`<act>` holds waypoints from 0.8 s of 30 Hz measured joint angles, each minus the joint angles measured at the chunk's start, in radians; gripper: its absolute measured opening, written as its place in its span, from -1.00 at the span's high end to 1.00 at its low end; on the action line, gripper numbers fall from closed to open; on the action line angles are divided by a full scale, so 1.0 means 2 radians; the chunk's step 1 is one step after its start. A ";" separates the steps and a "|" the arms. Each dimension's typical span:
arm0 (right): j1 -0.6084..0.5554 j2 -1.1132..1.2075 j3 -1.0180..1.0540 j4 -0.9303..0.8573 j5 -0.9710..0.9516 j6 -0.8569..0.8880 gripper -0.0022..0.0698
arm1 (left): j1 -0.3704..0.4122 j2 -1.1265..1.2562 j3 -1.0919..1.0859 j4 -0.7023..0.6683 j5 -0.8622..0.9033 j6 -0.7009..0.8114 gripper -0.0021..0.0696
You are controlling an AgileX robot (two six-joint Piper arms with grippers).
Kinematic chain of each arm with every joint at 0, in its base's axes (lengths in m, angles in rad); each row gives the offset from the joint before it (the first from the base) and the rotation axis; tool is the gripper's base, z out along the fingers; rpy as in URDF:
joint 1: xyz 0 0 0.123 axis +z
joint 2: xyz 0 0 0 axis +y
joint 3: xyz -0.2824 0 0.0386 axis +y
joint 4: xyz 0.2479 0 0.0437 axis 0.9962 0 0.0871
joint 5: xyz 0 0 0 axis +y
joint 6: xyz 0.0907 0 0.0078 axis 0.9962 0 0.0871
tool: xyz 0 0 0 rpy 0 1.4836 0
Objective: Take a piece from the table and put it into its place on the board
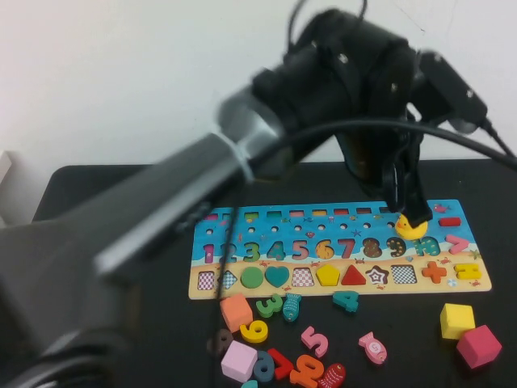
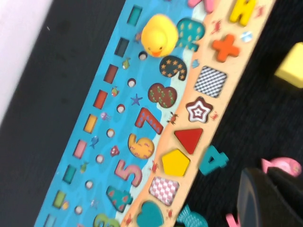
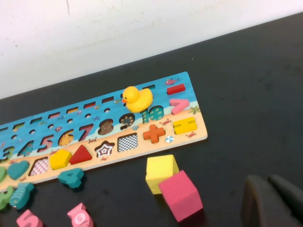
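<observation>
Black covers the table (image 1: 97,182), with a long printed board (image 1: 339,279) lying across it, its long axis running left to right. The left arm reaches diagonally over the board from the near left; the left gripper (image 1: 412,212) hangs at the board's right part, well above a glossy yellow duck (image 1: 412,229), and its fingers are closed and do not touch the duck. The duck sits on the board between the 9 and the 10, its orange beak pointing toward the board's left end in the right wrist view. Near the board's front edge lie loose pieces: an orange block (image 1: 236,312), a green 3 (image 1: 271,305), a yellow 9 (image 1: 254,331), a lilac block (image 1: 239,360), a striped teal fish (image 1: 292,306), a pink 5 (image 1: 315,340) and a teal 4 (image 1: 346,300) just off the edge below the triangle. Further right sit a pink fish (image 1: 373,347), then a matte yellow cube (image 1: 457,320) touching a magenta cube (image 1: 479,346). The right gripper (image 3: 274,201) shows only in its own wrist view, near those cubes, fingers nearly closed and empty.
</observation>
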 joint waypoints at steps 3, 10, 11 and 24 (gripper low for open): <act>0.000 0.000 0.000 0.000 0.000 0.000 0.89 | -0.004 -0.051 0.037 0.001 -0.002 -0.002 0.94; 0.000 0.000 0.000 0.000 0.000 0.000 0.89 | -0.004 -0.211 0.178 0.011 -0.045 -0.029 0.94; 0.000 0.000 0.000 0.000 0.000 0.000 0.89 | -0.004 -0.238 0.206 0.016 -0.054 -0.038 0.94; 0.000 0.000 0.000 0.000 0.000 0.000 0.89 | -0.005 -0.503 0.416 0.134 0.048 -0.228 0.94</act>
